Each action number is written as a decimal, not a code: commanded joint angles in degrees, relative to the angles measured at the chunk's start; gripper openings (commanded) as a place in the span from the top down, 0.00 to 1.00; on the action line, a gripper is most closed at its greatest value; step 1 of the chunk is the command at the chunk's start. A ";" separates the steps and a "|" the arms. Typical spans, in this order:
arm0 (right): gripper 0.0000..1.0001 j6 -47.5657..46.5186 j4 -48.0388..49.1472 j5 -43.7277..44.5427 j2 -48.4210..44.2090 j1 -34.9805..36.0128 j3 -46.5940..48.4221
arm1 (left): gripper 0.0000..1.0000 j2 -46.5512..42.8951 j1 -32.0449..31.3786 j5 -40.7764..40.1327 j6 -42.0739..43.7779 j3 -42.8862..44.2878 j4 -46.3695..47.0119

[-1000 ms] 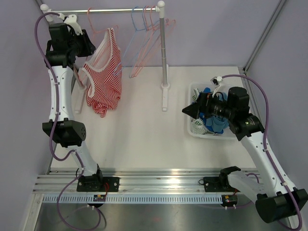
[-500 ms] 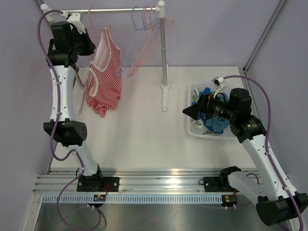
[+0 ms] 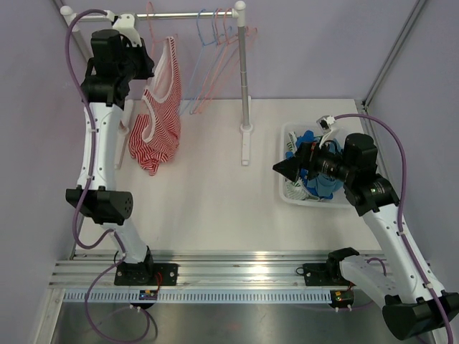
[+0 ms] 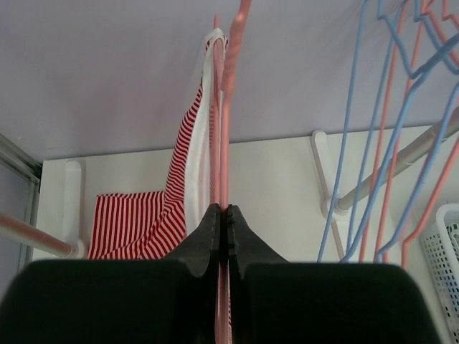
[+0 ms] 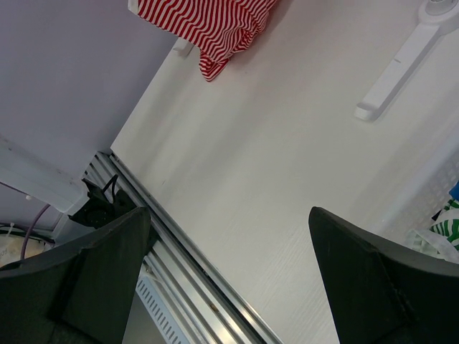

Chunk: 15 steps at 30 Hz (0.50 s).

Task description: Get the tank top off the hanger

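A red-and-white striped tank top (image 3: 159, 107) hangs on a pink hanger (image 3: 152, 21) at the left of the rail; its lower part bunches on the table. My left gripper (image 3: 147, 66) is high beside it, shut on the pink hanger wire (image 4: 224, 107), with the top (image 4: 183, 186) just left of the wire. My right gripper (image 3: 278, 167) is open and empty above the left edge of the basket. The right wrist view shows the top's hem (image 5: 208, 25) far off.
Several empty blue and pink hangers (image 3: 215, 50) hang on the rail (image 3: 186, 14). The rail's right post (image 3: 245, 86) stands mid-table. A white basket (image 3: 288, 188) with blue and green clothes sits at the right. The aluminium frame (image 3: 237, 269) runs along the near edge.
My left gripper has risen and moved right, carrying the pink hanger with the top; the top now hangs narrower. The right arm has barely moved.
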 commanded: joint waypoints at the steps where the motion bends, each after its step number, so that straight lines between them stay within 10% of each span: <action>1: 0.01 -1.03 1.09 -0.24 -0.66 0.62 1.59 | 1.00 -7.33 0.35 -3.72 -0.93 -1.07 8.31; 15: 0.01 -3.31 0.12 -0.86 -0.57 0.97 3.61 | 1.00 -20.85 -0.35 -0.56 -7.26 -12.39 3.65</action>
